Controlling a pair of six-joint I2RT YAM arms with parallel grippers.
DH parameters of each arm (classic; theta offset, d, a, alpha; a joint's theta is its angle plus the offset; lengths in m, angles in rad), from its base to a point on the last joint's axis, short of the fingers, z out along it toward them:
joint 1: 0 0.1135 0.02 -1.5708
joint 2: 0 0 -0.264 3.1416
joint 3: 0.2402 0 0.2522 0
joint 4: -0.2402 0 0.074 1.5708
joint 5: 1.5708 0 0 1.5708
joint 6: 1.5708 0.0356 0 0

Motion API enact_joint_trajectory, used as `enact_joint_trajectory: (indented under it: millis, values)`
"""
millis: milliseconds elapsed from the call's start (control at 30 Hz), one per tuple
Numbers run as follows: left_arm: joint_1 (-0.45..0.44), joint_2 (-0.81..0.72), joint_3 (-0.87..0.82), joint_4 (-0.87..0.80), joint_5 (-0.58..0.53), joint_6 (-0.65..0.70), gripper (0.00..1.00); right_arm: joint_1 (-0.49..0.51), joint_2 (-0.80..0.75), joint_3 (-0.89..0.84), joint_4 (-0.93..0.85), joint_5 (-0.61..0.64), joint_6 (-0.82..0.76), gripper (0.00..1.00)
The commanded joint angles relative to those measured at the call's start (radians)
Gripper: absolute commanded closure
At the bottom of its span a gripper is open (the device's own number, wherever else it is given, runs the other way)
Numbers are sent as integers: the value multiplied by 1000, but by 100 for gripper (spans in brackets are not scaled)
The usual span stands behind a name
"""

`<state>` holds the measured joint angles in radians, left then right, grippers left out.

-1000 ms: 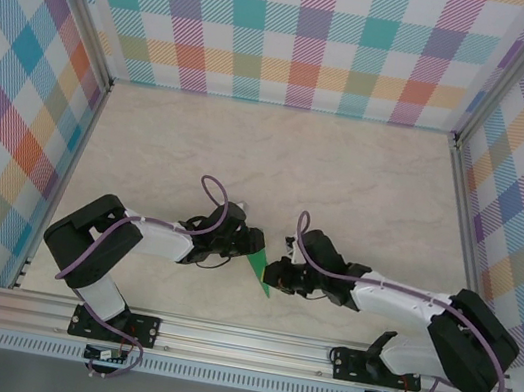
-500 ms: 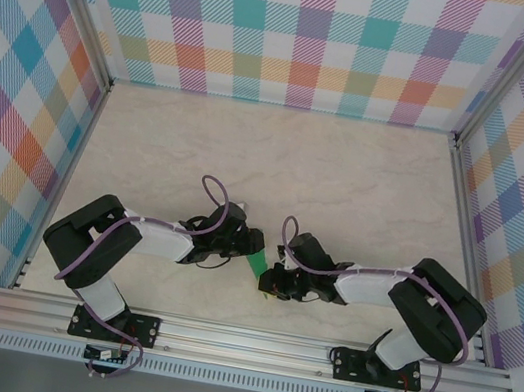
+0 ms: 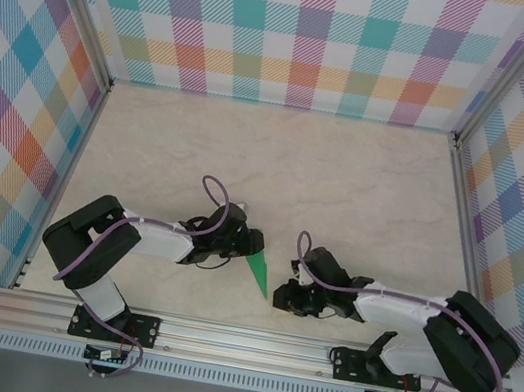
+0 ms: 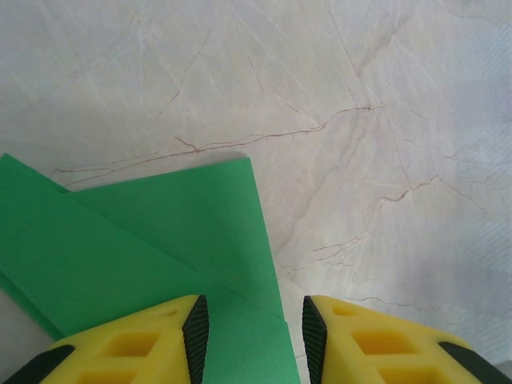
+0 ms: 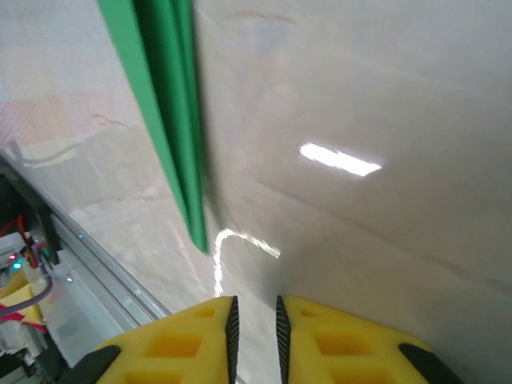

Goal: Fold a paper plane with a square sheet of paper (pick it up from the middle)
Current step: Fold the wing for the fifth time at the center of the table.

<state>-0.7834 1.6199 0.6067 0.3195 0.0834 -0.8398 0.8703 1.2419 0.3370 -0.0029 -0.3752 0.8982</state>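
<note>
**Item 1: paper plane** (image 3: 258, 275). Bright green, folded to a narrow dart. It lies on the table (image 3: 346, 180) near the near edge, between the two arms, with its tip pointing near and slightly right. The layered folds are seen flat from the left wrist.

**Item 2: left gripper** (image 4: 250, 320). At the plane's far, broad end. The jaws stand partly spread. One finger sits over the green layers, and bare table shows between the paper's edge and the other finger. Whether the paper is pinned or only covered cannot be told.

**Item 3: right gripper** (image 5: 254, 316). Just right of the tip and apart from it. The jaws are a narrow slit apart with nothing between them.

**Hazards, as judged:**
- The creases look soft. If the left fingers lift, the layers may spring open.
- A right-hand approach along the table could nudge the thin tip, skew the dart under the left fingers, or buckle the point.
- A pinch taken at the tip and not mid-body would probably bend it.
- The plane sits close to the near rail, so a push that way could slide it off the table.
</note>
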Motion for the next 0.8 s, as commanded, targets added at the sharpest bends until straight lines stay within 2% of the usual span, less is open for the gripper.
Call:
enact_joint_trajectory:
  millis: [0,100,233,433,533,567,667,700,767]
  values:
    - [-4,-4,-16,-136,-41,27,60,3,-157,-7,-219,125,-27,72]
    - [-8,-25,-11,-136,-39,28,58,0,-350,-21,-313,280,30,57]
    - [-22,-61,38,-227,-70,47,53,-7,-519,-60,-326,333,52,41]
    - [-47,-124,129,-385,-128,68,35,-32,-519,-79,-365,385,75,24]
    - [-79,-160,178,-485,-193,70,30,-46,-514,-72,-388,429,118,3]
    - [-92,-174,195,-530,-230,60,29,-49,-523,-72,-384,436,123,0]
    - [-146,-198,249,-690,-368,5,23,-55,-549,-70,-357,415,100,0]
    - [-165,-198,273,-750,-426,-20,18,-57,-552,-66,-358,415,96,0]
    - [-189,-186,312,-850,-504,-70,17,-62,-542,-56,-352,404,84,0]
